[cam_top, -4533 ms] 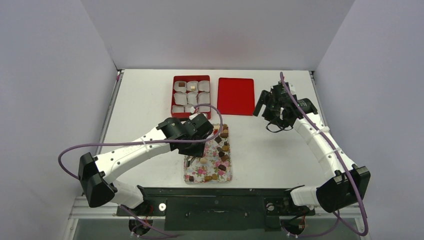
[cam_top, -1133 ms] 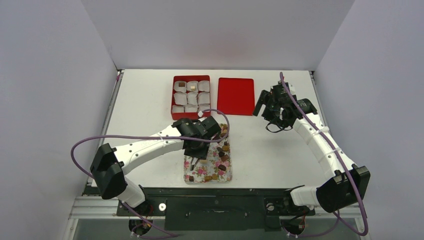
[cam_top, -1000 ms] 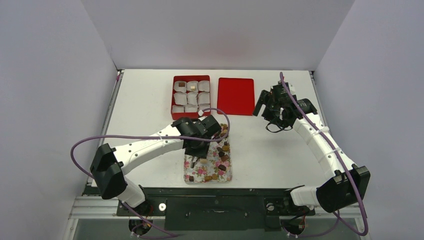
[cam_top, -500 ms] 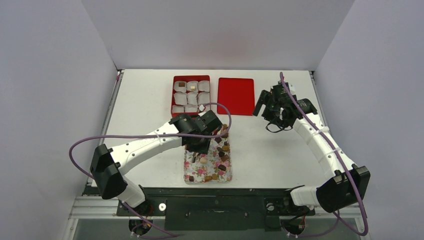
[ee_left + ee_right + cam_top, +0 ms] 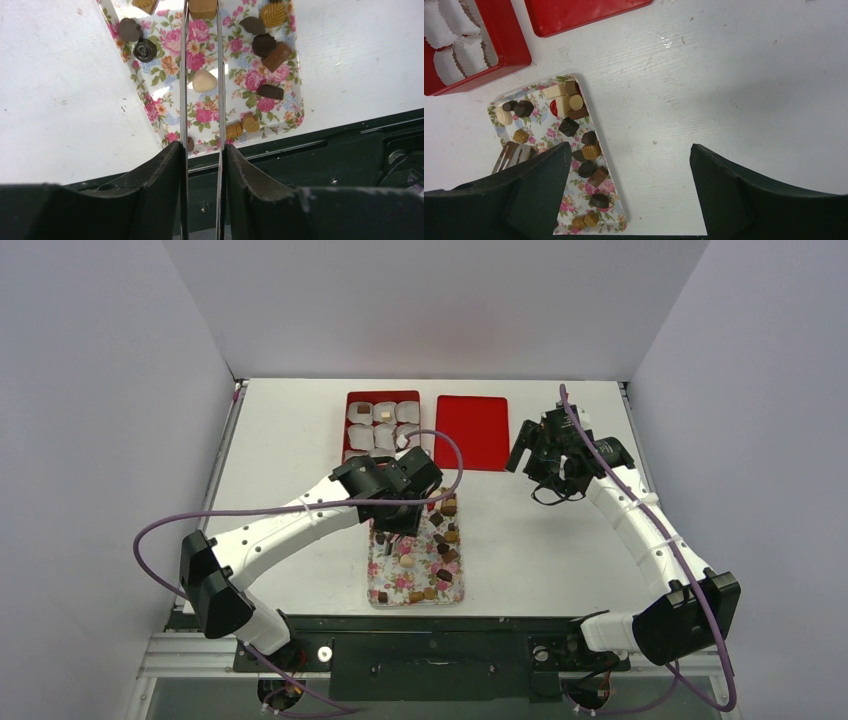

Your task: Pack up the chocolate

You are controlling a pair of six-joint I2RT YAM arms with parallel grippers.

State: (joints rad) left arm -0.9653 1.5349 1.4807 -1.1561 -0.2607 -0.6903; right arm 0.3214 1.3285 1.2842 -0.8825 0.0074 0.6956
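Observation:
Several chocolate pieces (image 5: 443, 550), brown, tan and cream, lie scattered on a floral tray (image 5: 376, 578). My left gripper (image 5: 201, 146) is shut on thin metal tongs (image 5: 183, 100), hovering above the tray's far left part (image 5: 398, 518). The tong tips pinch one tan chocolate (image 5: 202, 7) at the top edge of the left wrist view. A cream piece (image 5: 204, 81) lies on the tray (image 5: 165, 115) below the blades. My right gripper (image 5: 629, 147) is open and empty, held over bare table right of the tray (image 5: 544, 135), near the lid (image 5: 530, 455).
A red box (image 5: 348, 430) with white paper cups (image 5: 360, 432) stands beyond the tray; two back cups hold a piece. Its red lid (image 5: 472, 432) lies flat to the right. The black base rail (image 5: 325, 165) runs along the near table edge.
My left arm has drawn back from the tray's middle toward its far end and the red box, carrying the tongs with the tan piece. The right arm has not moved.

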